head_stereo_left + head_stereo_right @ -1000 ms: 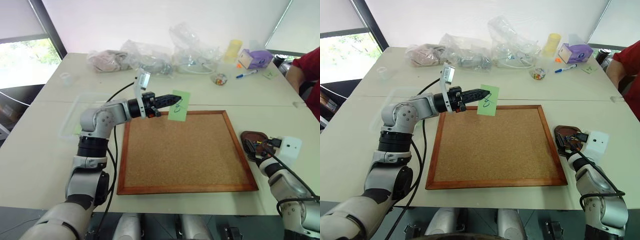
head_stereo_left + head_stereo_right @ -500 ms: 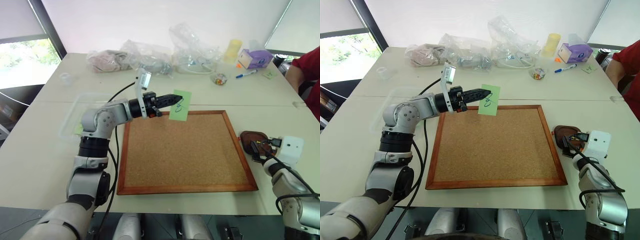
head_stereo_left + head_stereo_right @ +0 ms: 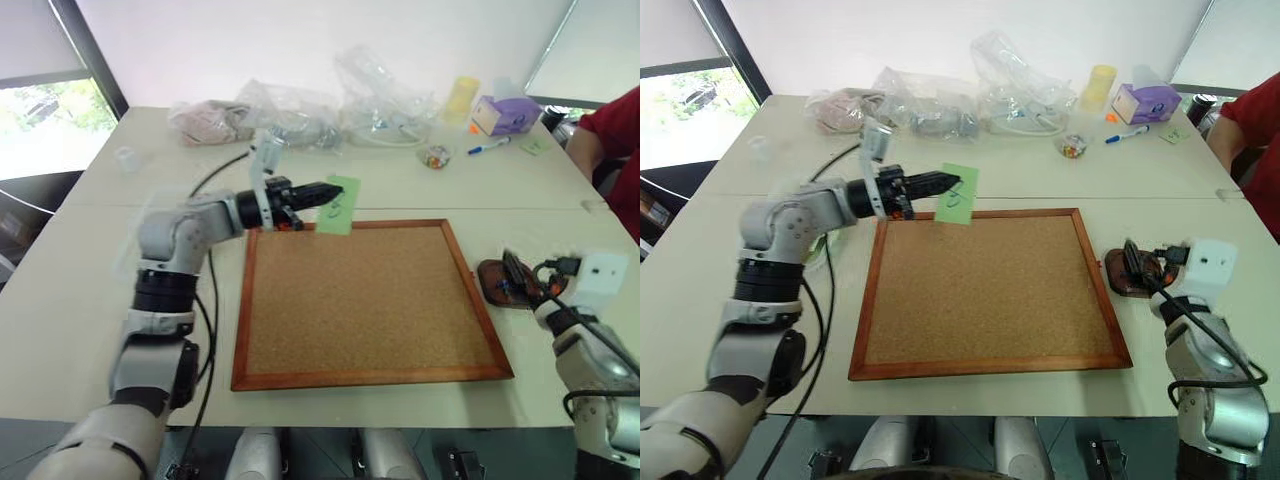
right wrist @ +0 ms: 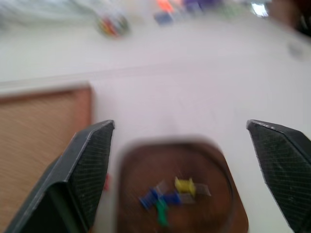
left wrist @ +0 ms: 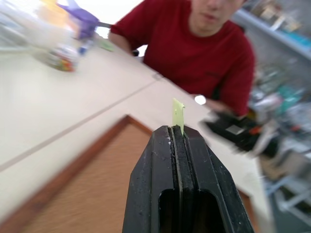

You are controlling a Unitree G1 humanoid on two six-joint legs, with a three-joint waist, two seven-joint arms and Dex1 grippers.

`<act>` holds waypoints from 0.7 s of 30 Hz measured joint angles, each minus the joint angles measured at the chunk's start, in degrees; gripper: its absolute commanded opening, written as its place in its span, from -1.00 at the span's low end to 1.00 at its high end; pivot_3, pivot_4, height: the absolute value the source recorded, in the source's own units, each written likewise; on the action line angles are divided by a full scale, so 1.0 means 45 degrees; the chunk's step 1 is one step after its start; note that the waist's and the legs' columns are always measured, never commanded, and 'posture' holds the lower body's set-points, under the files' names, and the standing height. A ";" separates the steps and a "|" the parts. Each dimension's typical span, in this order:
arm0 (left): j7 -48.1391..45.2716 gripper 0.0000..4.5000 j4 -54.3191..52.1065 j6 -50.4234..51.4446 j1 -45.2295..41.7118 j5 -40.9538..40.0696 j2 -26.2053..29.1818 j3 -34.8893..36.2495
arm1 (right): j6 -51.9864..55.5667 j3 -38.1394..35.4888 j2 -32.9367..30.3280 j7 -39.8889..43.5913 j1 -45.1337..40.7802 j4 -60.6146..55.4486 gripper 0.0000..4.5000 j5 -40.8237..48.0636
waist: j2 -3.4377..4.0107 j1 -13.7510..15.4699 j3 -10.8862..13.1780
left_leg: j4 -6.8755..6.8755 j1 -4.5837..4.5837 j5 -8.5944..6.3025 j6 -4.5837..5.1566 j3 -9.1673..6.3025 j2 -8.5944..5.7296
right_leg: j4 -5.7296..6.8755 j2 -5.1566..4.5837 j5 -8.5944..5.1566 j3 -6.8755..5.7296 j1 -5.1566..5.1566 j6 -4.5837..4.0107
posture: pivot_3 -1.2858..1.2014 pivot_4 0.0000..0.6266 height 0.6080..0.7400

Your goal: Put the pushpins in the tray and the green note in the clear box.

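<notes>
Blur, crops and overlaps in the tabletop views

The pushpins (image 4: 165, 196) in the tray (image 4: 141, 165) blur into blue, green and yellow smudges, so their number cannot be told; the left gripper (image 5: 177, 130) hides a small part of the green note (image 5: 178, 112), whose handwritten figure (image 3: 335, 204) is too small to read; the person (image 5: 199, 53) is cut off by the top edge; the clear box (image 3: 135, 262) is smeared behind the left arm

Pale green note (image 3: 336, 205), dark handwritten mark, held off the table beside the board's far-left corner; brown rounded tray (image 4: 180, 194) on the table, holding blue, green, yellow pushpins (image 4: 165, 196).
</notes>
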 measured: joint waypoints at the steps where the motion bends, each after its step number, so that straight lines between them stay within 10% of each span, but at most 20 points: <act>1: -0.0023 -1.00 0.0034 -0.0225 -0.0157 0.0266 0.0588 -0.0005 | 0.0283 0.0157 -0.0223 0.0361 -0.0351 -0.0622 0.98 0.0597 | -0.0010 -0.0019 0.0006 | 0.0000 0.0001 0.0001 -0.0002 0.0001 0.0008 | 0.0001 0.0009 0.0002 -0.0001 -0.0001 -0.0003 | 0.03 -0.52 0.96; 9: -0.0685 -1.00 0.0995 -0.1195 0.0520 0.2779 0.6260 -0.0041 | 0.2535 0.3786 -0.1054 0.2614 -0.1700 -0.2543 0.98 0.3600 | -0.0025 -0.0109 0.0016 | -0.0014 -0.0006 -0.0006 0.0011 0.0026 0.0006 | -0.0026 -0.0035 -0.0001 -0.0011 -0.0002 -0.0006 | 0.03 -0.52 0.96; 16: -0.0743 -1.00 0.1079 -0.0057 0.2513 0.3125 0.7049 -0.0118 | 0.2207 0.5274 -0.0840 0.3218 -0.2069 -0.1548 0.98 0.3029 | -0.0178 0.0330 0.0083 | 0.0017 -0.0021 -0.0011 0.0019 0.0024 0.0000 | -0.0028 -0.0053 -0.0023 -0.0021 0.0003 -0.0046 | 0.03 -0.52 0.96; 21: -0.0447 -0.11 0.1145 0.0183 0.2515 0.3159 0.6721 -0.0098 | 0.1943 0.5717 -0.0556 0.3326 -0.2188 -0.1307 1.00 0.2552 | -0.0192 0.0332 0.0084 | 0.0015 -0.0021 -0.0011 0.0019 0.0026 0.0006 | -0.0017 -0.0047 -0.0001 -0.0023 -0.0008 -0.0007 | 0.03 -0.52 0.96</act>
